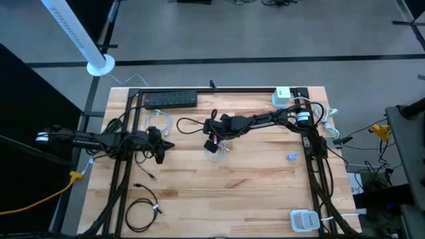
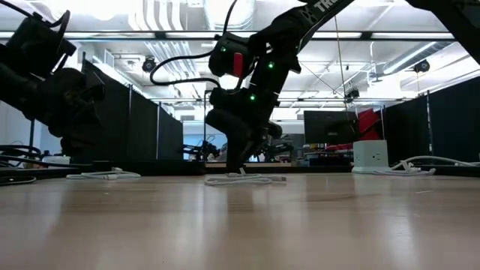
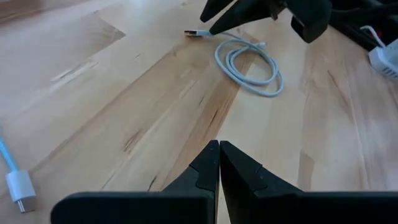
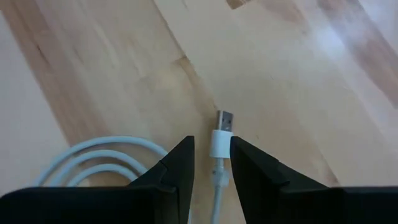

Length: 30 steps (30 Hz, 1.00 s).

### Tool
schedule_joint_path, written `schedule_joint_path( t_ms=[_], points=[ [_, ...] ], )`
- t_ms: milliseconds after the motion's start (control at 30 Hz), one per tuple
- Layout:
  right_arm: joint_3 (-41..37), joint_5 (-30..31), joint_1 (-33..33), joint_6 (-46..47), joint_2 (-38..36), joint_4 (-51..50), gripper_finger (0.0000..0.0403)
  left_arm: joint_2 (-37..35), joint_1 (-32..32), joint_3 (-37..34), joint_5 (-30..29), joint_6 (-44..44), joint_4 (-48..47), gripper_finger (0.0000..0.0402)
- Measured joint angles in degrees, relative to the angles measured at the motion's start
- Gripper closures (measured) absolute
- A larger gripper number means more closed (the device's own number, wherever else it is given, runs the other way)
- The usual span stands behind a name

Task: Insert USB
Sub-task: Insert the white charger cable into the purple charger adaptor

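Note:
A white USB cable (image 1: 218, 151) lies coiled on the wooden table, seen as loops (image 3: 249, 65) in the left wrist view. Its plug (image 4: 219, 142) lies flat, metal tip (image 4: 225, 118) pointing away from the coil. My right gripper (image 4: 212, 142) is down at the table over this plug (image 3: 198, 33), open by a narrow gap, one finger on each side of the white housing. My left gripper (image 3: 219, 149) is shut on nothing and hovers at the table's left (image 1: 161, 146). My right gripper comes at the plug's white housing (image 4: 219, 142) from above, its fingers (image 4: 245, 158) lying along the plug on both sides. The plug rests on the table. Whether a finger touches it, I cannot tell.
A black power strip (image 1: 170, 99) lies along the far edge, and a white charger (image 1: 282, 97) sits at the far right corner. A second white coil (image 1: 158, 123) lies near the left arm, a black cable (image 1: 143, 214) near left, and a white device (image 1: 303, 219) near right.

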Motion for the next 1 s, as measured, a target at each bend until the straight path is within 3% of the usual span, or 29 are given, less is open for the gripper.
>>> schedule_joint_path(
  t_ms=[433, 533, 700, 1000],
  points=[
    [-2.8, -1.3, -2.2, -1.7, 0.3, 1.5, 0.0287, 0.0, 0.0, 0.0, -1.2, 3.8, 0.2, 0.0402],
    [-2.9, -2.4, -2.5, -3.1, 0.3, 3.4, 0.031, 0.0, 0.0, 0.0, -2.1, 6.0, 1.0, 0.0402],
    [-2.9, -4.8, -3.5, -1.8, 0.3, 4.8, 0.039, 0.0, 0.0, 0.0, -2.1, 10.6, 9.7, 0.0402],
    [1.2, -10.4, -3.0, -6.6, -2.5, 5.3, 0.0402, -0.1, 0.0, 0.0, -2.1, 23.2, 26.1, 0.0402]
  ],
)
